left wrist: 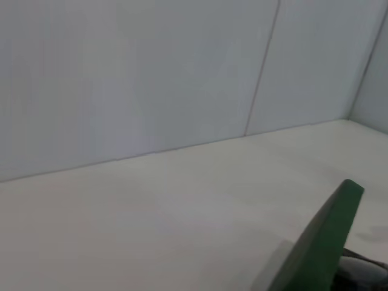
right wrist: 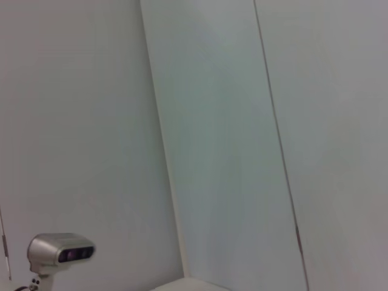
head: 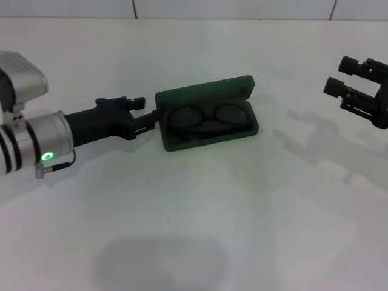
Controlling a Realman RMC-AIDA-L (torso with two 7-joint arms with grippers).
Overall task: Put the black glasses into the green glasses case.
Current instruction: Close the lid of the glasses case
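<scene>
The green glasses case [head: 209, 112] lies open in the middle of the white table, its lid tilted back. The black glasses [head: 209, 117] rest folded inside its tray. My left gripper [head: 148, 113] is at the case's left end, open, its lower finger touching the case near the hinge corner. In the left wrist view, the green glasses case [left wrist: 330, 242] shows only as the lid's edge, with a bit of the black glasses [left wrist: 364, 268] beside it. My right gripper [head: 341, 76] hangs above the table at the far right, open and holding nothing, well away from the case.
A white wall [head: 242, 7] with tile seams stands behind the white table [head: 200, 230]. The right wrist view faces the wall and a grey camera head [right wrist: 60, 251].
</scene>
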